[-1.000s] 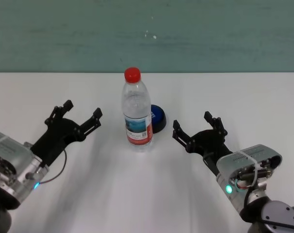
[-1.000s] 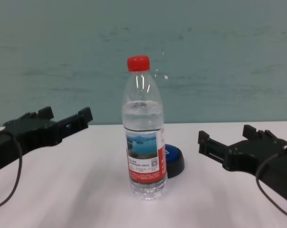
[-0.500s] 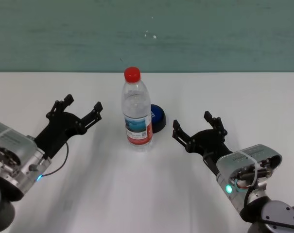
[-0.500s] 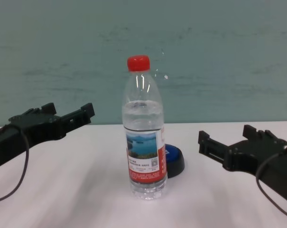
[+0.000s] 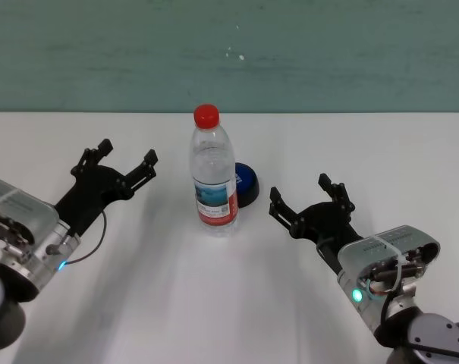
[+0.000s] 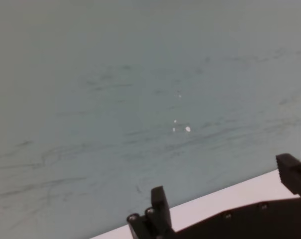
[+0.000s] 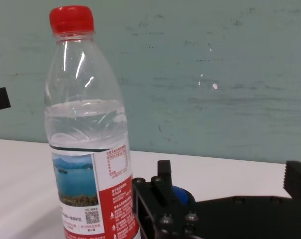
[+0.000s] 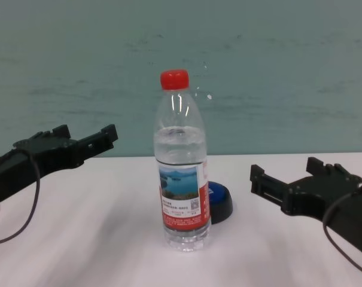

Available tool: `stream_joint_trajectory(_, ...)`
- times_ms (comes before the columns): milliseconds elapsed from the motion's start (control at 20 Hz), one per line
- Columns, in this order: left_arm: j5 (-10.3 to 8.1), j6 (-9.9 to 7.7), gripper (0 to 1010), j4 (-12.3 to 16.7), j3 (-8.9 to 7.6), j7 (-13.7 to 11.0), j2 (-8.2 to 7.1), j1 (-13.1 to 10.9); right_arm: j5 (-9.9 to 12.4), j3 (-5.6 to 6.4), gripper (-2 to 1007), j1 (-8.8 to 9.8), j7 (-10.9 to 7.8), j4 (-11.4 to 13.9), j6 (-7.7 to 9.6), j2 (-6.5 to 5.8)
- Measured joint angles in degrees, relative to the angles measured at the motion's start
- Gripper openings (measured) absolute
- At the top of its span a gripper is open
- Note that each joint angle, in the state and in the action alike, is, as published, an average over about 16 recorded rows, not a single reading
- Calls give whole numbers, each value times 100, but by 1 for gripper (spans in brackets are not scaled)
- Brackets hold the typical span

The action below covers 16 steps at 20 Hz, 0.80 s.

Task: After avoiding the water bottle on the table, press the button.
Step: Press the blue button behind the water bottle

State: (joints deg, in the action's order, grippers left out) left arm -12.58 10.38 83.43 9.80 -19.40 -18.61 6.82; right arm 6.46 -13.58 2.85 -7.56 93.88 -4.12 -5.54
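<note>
The water bottle (image 5: 214,186), clear with a red cap and red-and-white label, stands upright at the middle of the white table (image 5: 206,303). Just behind it to its right sits the low blue-topped button (image 5: 247,184) on a black base, partly hidden by the bottle. My left gripper (image 5: 127,154) hovers open to the left of the bottle, clear of it. On the other side, my right gripper (image 5: 299,189) is open and empty, level with the button. The right wrist view shows the bottle (image 7: 85,149) close by and the button (image 7: 183,194) behind a finger.
A teal wall (image 5: 328,53) runs along the table's far edge. White tabletop stretches to either side of the bottle and in front of it (image 8: 109,251). The left wrist view shows only wall and a strip of table past its fingers (image 6: 160,206).
My left gripper has moved farther from me and slightly up, staying open and left of the bottle. The right arm, the bottle and the button have not moved.
</note>
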Motion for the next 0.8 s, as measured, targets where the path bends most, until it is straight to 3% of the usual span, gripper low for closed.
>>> stream_joint_trajectory(800, 85, 47, 1010, -313, 50, -24, 57, 290, 0, 0, 1004, 0, 0, 0, 0, 0)
